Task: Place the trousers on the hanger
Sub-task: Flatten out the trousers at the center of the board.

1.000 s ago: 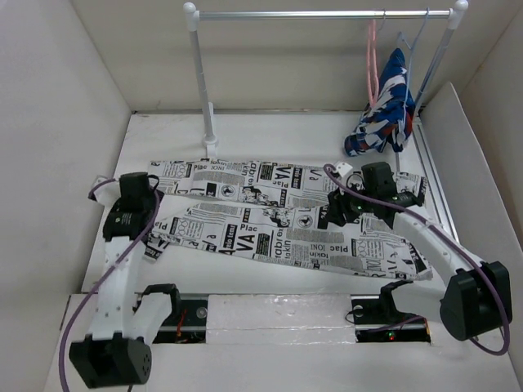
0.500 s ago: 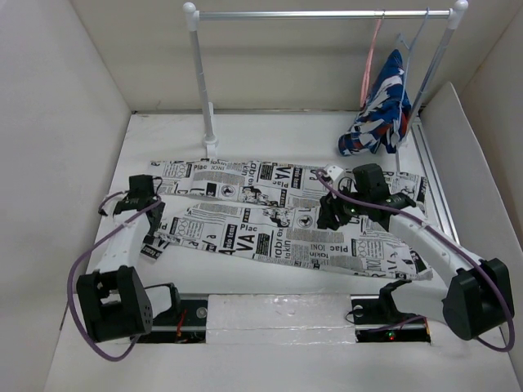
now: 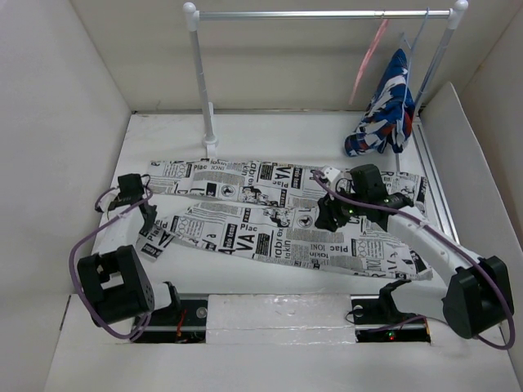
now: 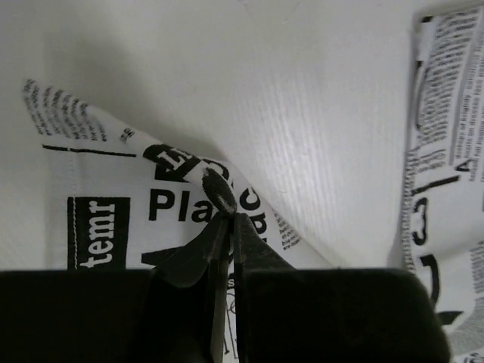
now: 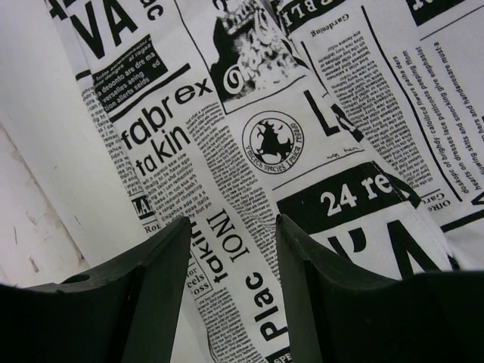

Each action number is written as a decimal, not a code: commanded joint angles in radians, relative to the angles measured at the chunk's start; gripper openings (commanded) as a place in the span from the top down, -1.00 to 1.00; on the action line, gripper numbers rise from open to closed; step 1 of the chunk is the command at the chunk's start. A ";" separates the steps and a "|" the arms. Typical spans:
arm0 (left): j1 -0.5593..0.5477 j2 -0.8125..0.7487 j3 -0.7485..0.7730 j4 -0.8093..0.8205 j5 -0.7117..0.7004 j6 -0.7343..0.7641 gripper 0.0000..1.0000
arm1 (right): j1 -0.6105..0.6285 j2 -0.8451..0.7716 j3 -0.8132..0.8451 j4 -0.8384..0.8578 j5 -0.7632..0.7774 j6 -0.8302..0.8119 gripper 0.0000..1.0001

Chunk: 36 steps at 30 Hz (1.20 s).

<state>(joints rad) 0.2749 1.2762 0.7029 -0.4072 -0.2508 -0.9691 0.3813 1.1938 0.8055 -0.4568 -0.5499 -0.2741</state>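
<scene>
**A:** How far along is it?

**B:** Early. The left gripper [image 4: 227,208] has its fingers pinched together on an edge of the trousers [image 4: 98,219]. The right gripper [image 5: 231,223] hangs over the cloth, fingers apart and holding nothing. The trousers lie spread on the table [image 3: 270,135], well apart from the hanger [image 3: 367,51] on the rail [image 3: 327,14].

**A:** Which view shows what?

**B:** Only the wrist views show the fingers up close. Only the top view shows the hanger.

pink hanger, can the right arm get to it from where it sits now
Probably yes. The right gripper hangs open over the trousers, and nothing stands between it and the pink hanger on the rail; the blue patterned garment hangs beside it. Rail height may be a stretch.
</scene>
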 commanded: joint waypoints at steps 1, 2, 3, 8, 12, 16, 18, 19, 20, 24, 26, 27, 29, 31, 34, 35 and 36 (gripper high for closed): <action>-0.018 -0.012 0.120 0.025 0.048 0.069 1.00 | 0.018 0.006 0.029 0.043 -0.019 -0.008 -0.09; -0.058 -0.024 0.156 -0.002 0.045 0.078 1.00 | 0.018 0.009 0.029 0.043 -0.018 -0.008 -0.08; -0.077 -0.043 0.185 -0.010 0.044 0.081 1.00 | 0.018 0.012 0.031 0.043 -0.016 -0.007 -0.08; -0.103 -0.176 0.313 -0.031 0.122 0.063 1.00 | 0.018 0.035 0.044 0.056 -0.024 -0.008 -0.08; -0.103 -0.256 0.303 -0.030 0.157 0.087 1.00 | 0.018 0.061 0.050 0.066 -0.030 -0.016 -0.08; -0.074 -0.294 0.164 -0.058 0.127 0.076 1.00 | 0.018 0.079 0.054 0.069 -0.041 -0.023 -0.08; -0.060 -0.319 0.049 -0.045 0.098 0.037 1.00 | 0.018 0.079 0.051 0.067 -0.042 -0.024 -0.08; -0.060 -0.336 0.020 -0.042 0.069 0.024 1.00 | 0.018 0.078 0.046 0.069 -0.044 -0.025 -0.09; -0.060 -0.343 -0.038 -0.036 0.055 0.014 1.00 | 0.018 0.076 0.044 0.066 -0.044 -0.027 -0.08; -0.060 -0.344 -0.114 -0.042 -0.025 -0.043 1.00 | 0.008 0.067 0.032 0.056 -0.047 -0.031 -0.08; -0.060 -0.318 -0.120 -0.057 -0.067 -0.063 1.00 | -0.001 0.061 0.029 0.046 -0.048 -0.033 -0.09; -0.060 -0.305 -0.120 -0.089 -0.077 -0.063 0.98 | -0.001 0.059 0.031 0.043 -0.048 -0.033 -0.09; -0.060 -0.273 -0.105 -0.128 -0.122 -0.085 0.45 | -0.001 0.055 0.031 0.037 -0.044 -0.034 -0.09; -0.060 -0.259 -0.089 -0.176 -0.177 -0.092 0.09 | -0.001 0.058 0.031 0.037 -0.044 -0.033 -0.09; -0.060 -0.294 -0.048 -0.199 -0.185 -0.066 -0.52 | -0.001 0.066 0.040 0.035 -0.050 -0.034 -0.10; -0.060 -0.310 -0.040 -0.197 -0.183 -0.062 -0.68 | -0.001 0.070 0.043 0.036 -0.051 -0.034 -0.10; -0.060 -0.322 -0.036 -0.200 -0.180 -0.063 -0.75 | -0.001 0.075 0.049 0.035 -0.051 -0.033 -0.10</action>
<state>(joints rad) 0.2111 1.0035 0.6056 -0.5632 -0.3698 -1.0279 0.3855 1.2762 0.8108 -0.4400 -0.5713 -0.2916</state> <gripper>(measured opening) 0.848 0.548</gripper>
